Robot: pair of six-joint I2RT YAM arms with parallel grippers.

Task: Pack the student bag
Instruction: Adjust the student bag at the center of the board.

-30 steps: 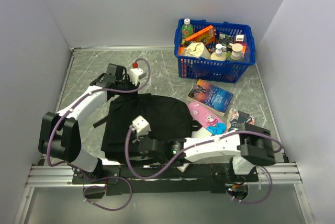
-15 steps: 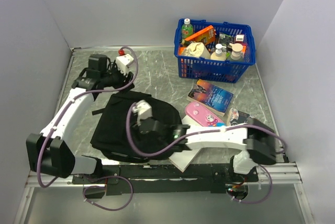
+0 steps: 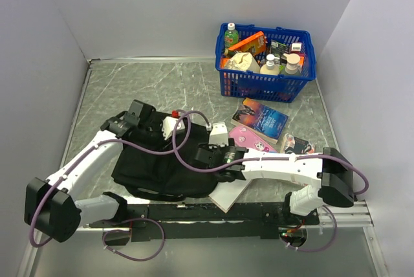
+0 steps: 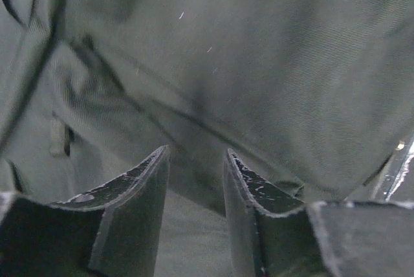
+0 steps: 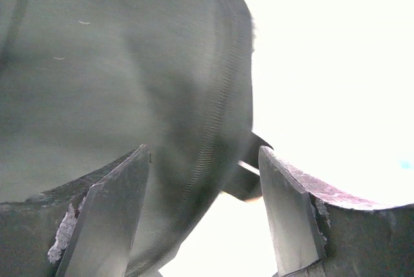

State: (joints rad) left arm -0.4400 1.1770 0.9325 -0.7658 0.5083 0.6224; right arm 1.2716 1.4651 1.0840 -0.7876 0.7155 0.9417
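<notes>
The bag (image 3: 152,167) lay on the tabletop (image 3: 129,89), lower centre-left of the overhead frame; with left claw (image 4: 195,154) and right claw (image 5: 204,154) both apart at its fabric, closing might pinch just 1 loose layer.

Student bag (image 3: 145,167): black woven cloth, matt, fine twill weave w/ stitched seams close up. Basket (image 3: 265,86): blue plastic lattice, slight gloss. Table (image 3: 129,89): grey marble-look top, smooth, low sheen. Book (image 3: 262,118): glossy printed cover. Left gripper (image 4: 196,154) & right gripper (image 5: 204,154): fingers dark matt, prob. plastic, edges scuffed/chipped pale. Right arm (image 3: 284,168): white smooth plastic shell, semi-gloss.
</notes>
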